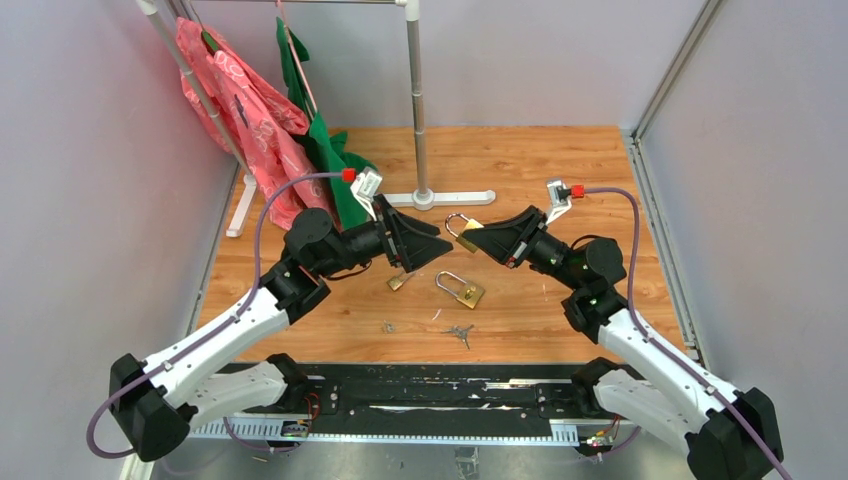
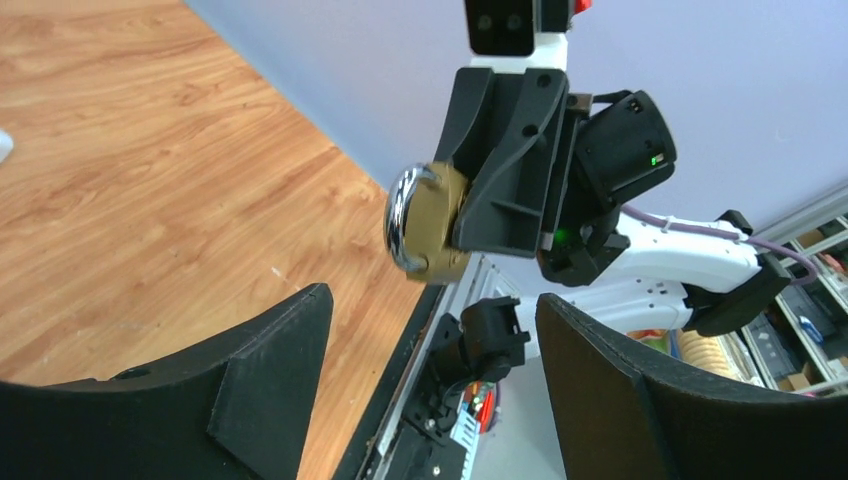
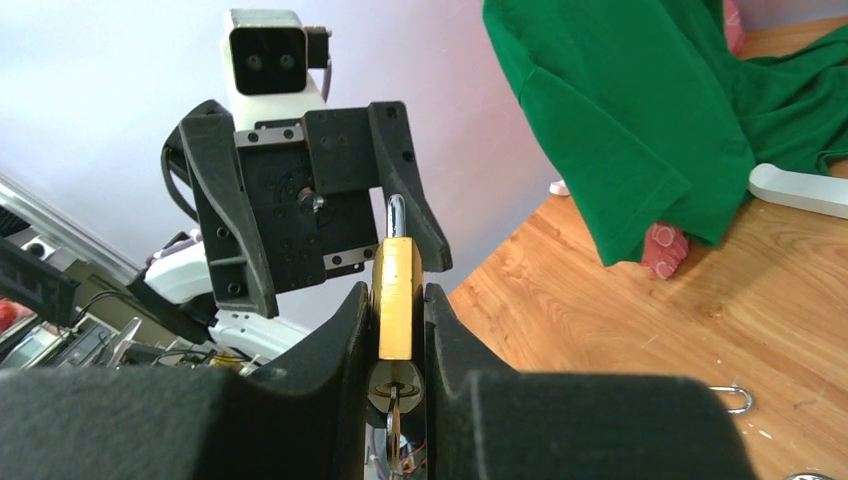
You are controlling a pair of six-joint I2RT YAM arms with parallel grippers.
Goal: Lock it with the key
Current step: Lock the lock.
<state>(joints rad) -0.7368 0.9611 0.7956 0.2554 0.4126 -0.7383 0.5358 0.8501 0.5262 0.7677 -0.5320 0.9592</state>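
Above the middle of the table [image 1: 560, 170], the right tool [image 1: 480, 238] is clamped on the padlock [image 3: 396, 300] by its flat faces. The shackle [image 3: 396, 215] points left at the left tool [image 2: 432, 330], whose fingers stand apart and empty. What looks like a key [image 3: 392, 415] hangs from the keyhole at the padlock's right end, sunk between the right tool's fingers. Whether the shackle is seated I cannot tell. As I judge it, a push on the shackle could slide the smooth brass back through the clamp or tilt it. The key end is hemmed in, so reaching for it may knock the key out or bump the tools together. A second padlock [image 1: 468, 293] on the table invites a mix-up.
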